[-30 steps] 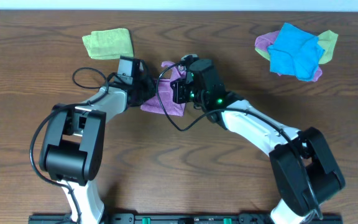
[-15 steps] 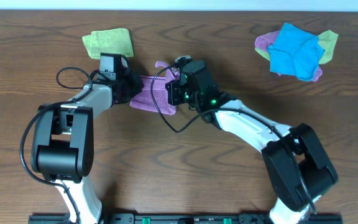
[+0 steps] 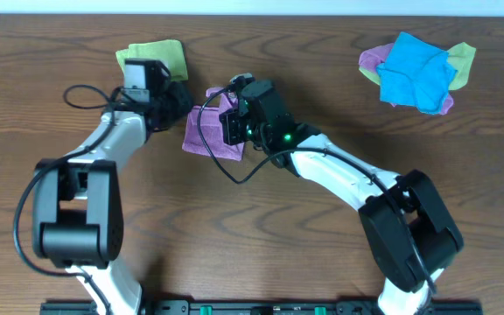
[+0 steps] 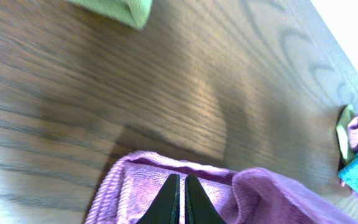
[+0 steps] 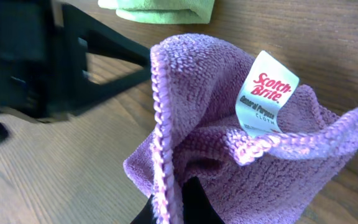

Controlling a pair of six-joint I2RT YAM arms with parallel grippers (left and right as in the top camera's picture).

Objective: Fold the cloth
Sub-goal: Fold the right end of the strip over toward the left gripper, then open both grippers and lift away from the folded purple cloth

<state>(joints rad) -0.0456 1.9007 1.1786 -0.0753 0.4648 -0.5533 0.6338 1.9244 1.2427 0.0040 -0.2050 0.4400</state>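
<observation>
Purple cloth (image 3: 206, 133) sits mid-counter (image 3: 322, 245), bunched between the two arms and partly raised off the wood. It is well apart from the pile of cloths (image 3: 414, 70) at far right and near the green cloth (image 3: 160, 54).

Left end effector (image 4: 180, 190): fingers pressed almost together at the cloth's near edge. We read it as closed just above that edge, without holding the cloth.

Right end effector (image 5: 169, 200): narrow, with the stitched hem (image 5: 160, 124) running down between its fingers. The cloth rises from the grip in a loose cone, white label (image 5: 267, 93) facing the camera.

Handling, as we judge it:
- Microfibre terry, light and limp, with no stiffness. It droops and folds on itself wherever it is unsupported.
- Grippy pile, so slipping is unlikely. It may cling to itself and to the wood grain when dragged.
- Nothing fragile, so a firm pinch is fine.

Best hold: the hemmed edge or corners, one per arm and spread apart. That keeps the sheet under light tension and flat before any fold. A grip mid-panel would only gather it.
</observation>
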